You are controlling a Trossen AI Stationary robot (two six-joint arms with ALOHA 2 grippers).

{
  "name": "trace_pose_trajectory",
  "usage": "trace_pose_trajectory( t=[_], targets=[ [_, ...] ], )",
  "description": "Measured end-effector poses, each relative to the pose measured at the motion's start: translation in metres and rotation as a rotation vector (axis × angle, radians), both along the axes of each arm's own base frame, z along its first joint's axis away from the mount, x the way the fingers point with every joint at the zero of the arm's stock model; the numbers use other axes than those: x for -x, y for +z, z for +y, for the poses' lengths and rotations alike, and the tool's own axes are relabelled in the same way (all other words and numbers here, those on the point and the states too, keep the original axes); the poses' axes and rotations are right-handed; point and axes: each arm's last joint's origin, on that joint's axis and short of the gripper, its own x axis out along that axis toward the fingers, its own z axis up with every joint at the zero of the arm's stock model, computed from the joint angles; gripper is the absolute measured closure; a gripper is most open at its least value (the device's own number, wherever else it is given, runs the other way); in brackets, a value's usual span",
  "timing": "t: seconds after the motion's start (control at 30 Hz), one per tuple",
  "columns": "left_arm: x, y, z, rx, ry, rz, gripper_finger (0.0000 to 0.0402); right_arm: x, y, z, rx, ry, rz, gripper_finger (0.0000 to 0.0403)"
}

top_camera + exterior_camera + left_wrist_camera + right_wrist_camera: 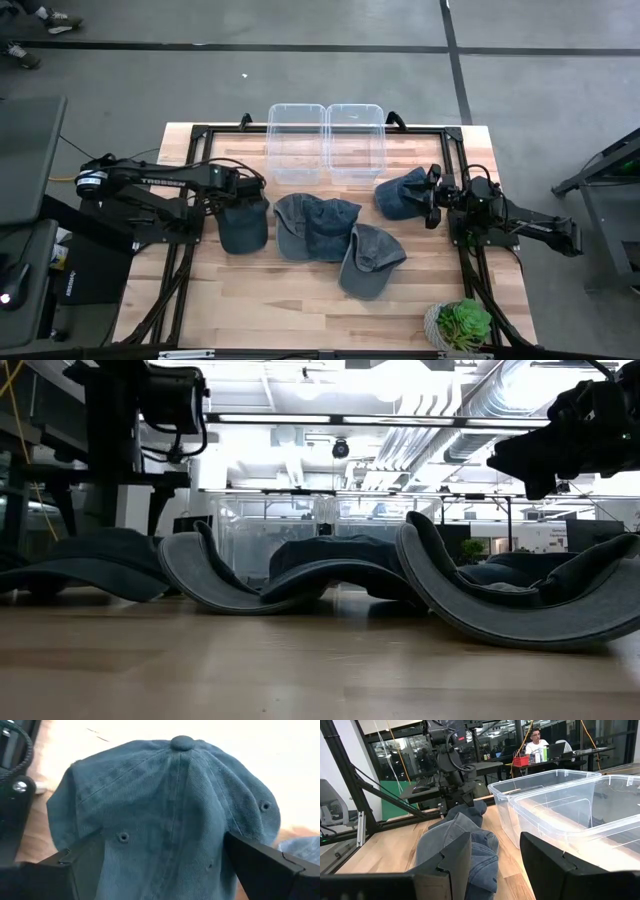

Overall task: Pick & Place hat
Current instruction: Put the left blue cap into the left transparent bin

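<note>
Bare desk [250,300] lay open in front of the clear bins [326,142], where the left gripper [165,865] had its fingers spread around a faded blue-grey hat [165,815], the right gripper [492,855] only partly open.

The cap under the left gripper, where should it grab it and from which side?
The crown of the leftmost cap, from straight above. The left gripper hangs over it with fingers open either side of the domed top, and that soft cloth should bunch between them.
</note>
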Motion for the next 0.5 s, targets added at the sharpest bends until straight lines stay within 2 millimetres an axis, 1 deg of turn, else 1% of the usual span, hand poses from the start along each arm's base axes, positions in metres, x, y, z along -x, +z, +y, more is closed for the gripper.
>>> trace_pose_trajectory(
  t=[0.27, 0.5],
  targets=[
    [-0.001, -0.014, 0.0, -0.005, 0.0, -0.051, 0.0048, 0.0, 0.0, 0.0, 0.0, 0.0, 0.0, 0.0238],
    [0.001, -0.042, 0.0, 0.009, 0.002, -0.017, 0.0048, 0.0, 0.0, 0.0, 0.0, 0.0, 0.0, 0.0238]
  ],
)
